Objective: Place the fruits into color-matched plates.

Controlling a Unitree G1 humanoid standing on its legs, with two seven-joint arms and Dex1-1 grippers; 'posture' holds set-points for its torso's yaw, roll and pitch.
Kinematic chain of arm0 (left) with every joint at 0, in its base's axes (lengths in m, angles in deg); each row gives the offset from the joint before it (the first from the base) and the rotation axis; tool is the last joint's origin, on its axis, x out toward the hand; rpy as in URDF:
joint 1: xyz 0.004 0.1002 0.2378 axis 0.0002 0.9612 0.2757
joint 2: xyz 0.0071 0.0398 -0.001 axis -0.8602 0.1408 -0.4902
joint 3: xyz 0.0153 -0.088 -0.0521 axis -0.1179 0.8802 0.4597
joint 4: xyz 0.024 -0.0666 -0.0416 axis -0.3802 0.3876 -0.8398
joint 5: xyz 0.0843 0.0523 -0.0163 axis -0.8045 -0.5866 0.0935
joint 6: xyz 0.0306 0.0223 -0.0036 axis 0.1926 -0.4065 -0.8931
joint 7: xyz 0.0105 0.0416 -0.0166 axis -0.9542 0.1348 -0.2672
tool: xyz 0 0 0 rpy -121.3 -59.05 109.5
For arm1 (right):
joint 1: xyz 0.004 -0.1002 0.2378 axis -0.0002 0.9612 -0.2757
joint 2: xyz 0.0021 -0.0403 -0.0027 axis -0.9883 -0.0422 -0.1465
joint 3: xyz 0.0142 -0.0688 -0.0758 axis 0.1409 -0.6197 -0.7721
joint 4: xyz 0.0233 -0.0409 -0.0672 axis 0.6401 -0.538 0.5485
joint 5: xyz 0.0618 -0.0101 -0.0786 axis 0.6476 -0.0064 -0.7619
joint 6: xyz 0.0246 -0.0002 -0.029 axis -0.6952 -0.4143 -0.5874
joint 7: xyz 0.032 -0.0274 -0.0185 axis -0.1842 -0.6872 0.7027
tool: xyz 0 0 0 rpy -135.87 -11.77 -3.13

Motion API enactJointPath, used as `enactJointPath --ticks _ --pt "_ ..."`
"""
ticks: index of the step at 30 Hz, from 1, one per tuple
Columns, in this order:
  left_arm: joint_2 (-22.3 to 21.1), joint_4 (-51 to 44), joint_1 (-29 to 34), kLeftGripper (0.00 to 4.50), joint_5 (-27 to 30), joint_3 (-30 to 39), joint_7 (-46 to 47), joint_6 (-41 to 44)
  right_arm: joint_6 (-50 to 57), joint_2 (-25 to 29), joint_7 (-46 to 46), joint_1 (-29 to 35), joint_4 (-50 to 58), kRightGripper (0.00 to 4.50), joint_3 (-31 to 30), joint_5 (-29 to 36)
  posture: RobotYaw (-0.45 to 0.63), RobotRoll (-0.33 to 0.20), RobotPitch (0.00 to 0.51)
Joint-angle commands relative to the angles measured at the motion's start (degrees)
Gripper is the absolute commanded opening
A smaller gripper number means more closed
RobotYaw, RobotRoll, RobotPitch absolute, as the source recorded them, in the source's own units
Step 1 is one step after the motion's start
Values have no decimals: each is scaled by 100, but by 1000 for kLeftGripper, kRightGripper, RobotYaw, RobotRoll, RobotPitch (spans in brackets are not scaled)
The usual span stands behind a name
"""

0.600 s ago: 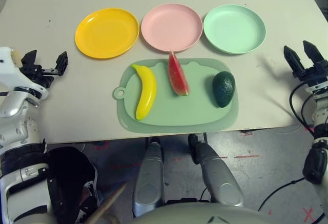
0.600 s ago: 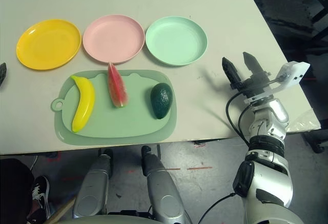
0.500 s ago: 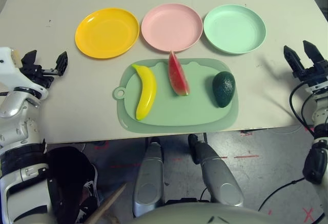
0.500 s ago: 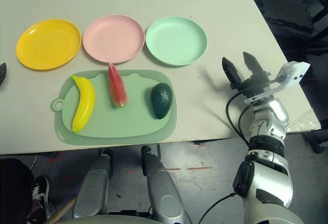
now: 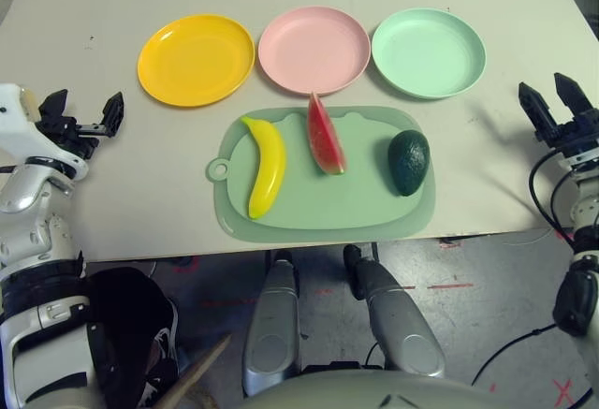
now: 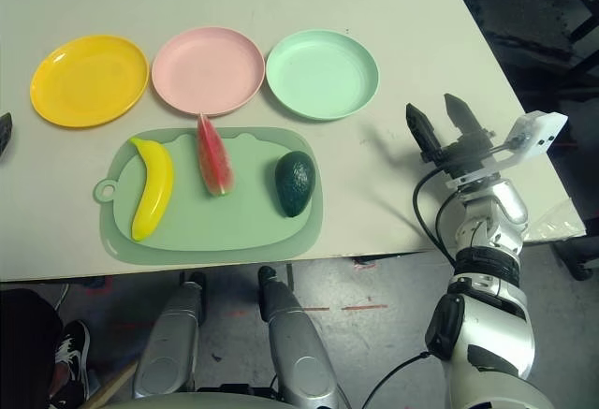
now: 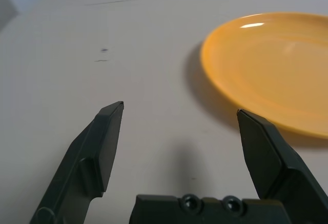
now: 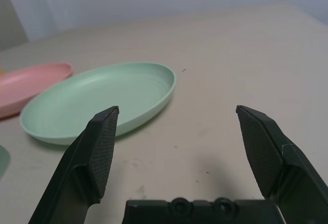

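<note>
No fruit is plated: banana (image 5: 267,167), watermelon (image 5: 325,138) and avocado (image 5: 409,163) lie on the mat (image 5: 328,217) near the table's (image 5: 140,231) front edge, all transfers outstanding; left pincer (image 7: 180,107) and right pincer (image 8: 178,108) stand wide open, empty.

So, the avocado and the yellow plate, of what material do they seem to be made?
The toy avocado looks like moulded plastic or foam, semi-gloss, with a pebbly skin catching small highlights. The yellow plate looks like smooth, glossy plastic: its rim shows a bright, sharp reflection.
</note>
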Motion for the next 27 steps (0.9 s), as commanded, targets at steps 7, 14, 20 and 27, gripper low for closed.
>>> enactJointPath --ticks 7,14,20,27 --pt "-616 -1682 778 4500 2118 -223 -3195 1853 2602 1012 602 923 1747 4458 -213 0 48 0 396" --pt "-1592 -1873 804 4500 2176 -828 -4950 2301 3385 2356 574 388 2101 4458 -703 -563 -28 0 396" --pt "-1856 -1754 201 4500 1909 -1388 -5727 2054 2268 2714 -733 -2696 1159 4458 -2825 -2373 -83 0 381" --pt "-1833 -1521 -25 4500 1562 -1675 -6038 1760 -377 1818 -2953 -4089 785 4458 -4143 -3090 -71 0 379"
